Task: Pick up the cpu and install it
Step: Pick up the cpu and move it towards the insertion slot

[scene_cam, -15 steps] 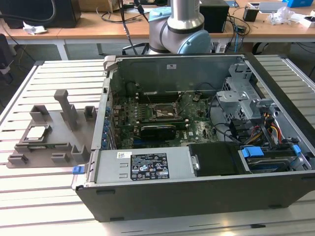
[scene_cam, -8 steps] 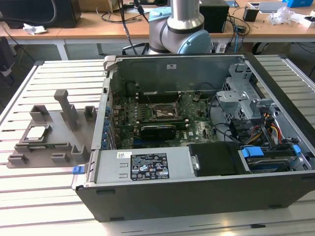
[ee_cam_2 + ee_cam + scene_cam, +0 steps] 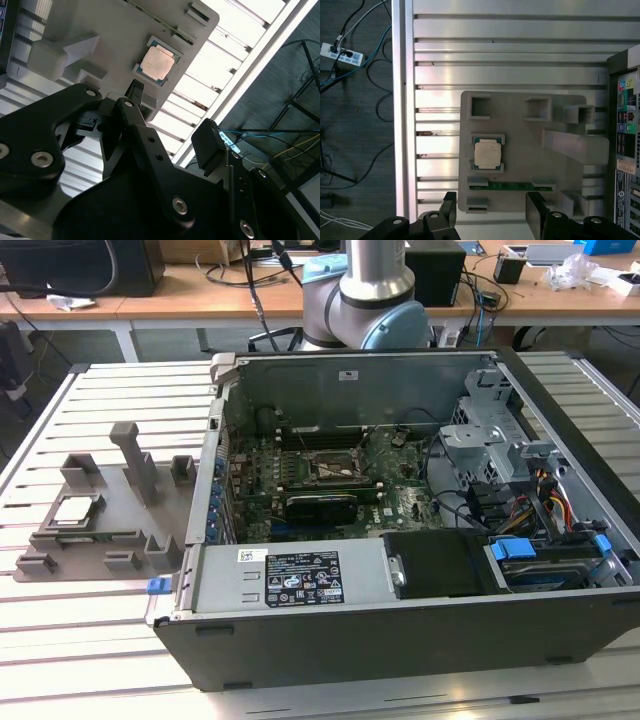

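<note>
cpu: pale silver square chip lying flat in a shallow pocket of the grey fixture tray, at the exterior view's left and well apart from the computer case. In both wrist views the cpu sits in that pocket with a thin darker rim around it, and nothing touches it.

Gripper: black and two-fingered. Its fingers are spread wide with nothing between them, and it hovers above the tray near the chip.

Surface: a slatted aluminium table carries the tray and the case side by side. The case lies open with its motherboard exposed, and a dark socket frame sits near the board's centre. A green-edged card stands in a slot of the tray near the cpu.

Room: wooden desks with cables and boxes run along the upper edge of the exterior view. The robot arm rises behind the case at upper centre. In the first wrist view a dark floor lies beside the table, with a white power strip and loose cables on it.
</note>
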Available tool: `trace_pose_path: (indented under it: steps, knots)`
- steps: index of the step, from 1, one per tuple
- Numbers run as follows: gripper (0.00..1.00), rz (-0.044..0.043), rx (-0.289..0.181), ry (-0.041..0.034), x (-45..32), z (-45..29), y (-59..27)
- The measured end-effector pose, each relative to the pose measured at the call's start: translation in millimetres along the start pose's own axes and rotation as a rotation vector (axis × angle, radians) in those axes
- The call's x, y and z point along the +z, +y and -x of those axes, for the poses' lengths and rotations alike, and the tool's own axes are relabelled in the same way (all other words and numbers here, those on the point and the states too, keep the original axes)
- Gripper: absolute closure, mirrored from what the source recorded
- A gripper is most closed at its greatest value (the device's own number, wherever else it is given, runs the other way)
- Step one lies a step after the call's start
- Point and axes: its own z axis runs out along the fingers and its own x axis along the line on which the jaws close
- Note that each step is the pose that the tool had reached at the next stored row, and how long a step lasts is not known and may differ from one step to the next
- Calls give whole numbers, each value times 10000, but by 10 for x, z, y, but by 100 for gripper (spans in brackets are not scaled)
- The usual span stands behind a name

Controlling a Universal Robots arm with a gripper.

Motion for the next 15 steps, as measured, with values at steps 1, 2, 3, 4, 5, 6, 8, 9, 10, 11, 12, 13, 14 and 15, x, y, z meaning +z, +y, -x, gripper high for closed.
trace_pose_path:
  steps: [1,2,3,4,5,6,8,9,10,11,12,13,14,15]
  knots:
    - [34,0,0,0,5,0,0]
    - [34,0,0,0,10,0,0]
    - [34,-1,0,0,18,-1,1]
    - [34,0,-1,1,22,-1,1]
    - [34,0,0,1,27,-1,1]
    - [34,0,0,1,32,-1,1]
    - [34,-1,0,0,43,-1,1]
    - [34,0,0,1,48,-1,2]
    - [34,0,0,1,54,-2,2]
    - [34,0,0,0,60,-2,2]
    - [34,0,0,1,66,-2,2]
    - [34,0,0,1,71,-2,2]
    - [34,0,0,0,78,-2,3]
    - [34,0,0,0,83,-2,3]
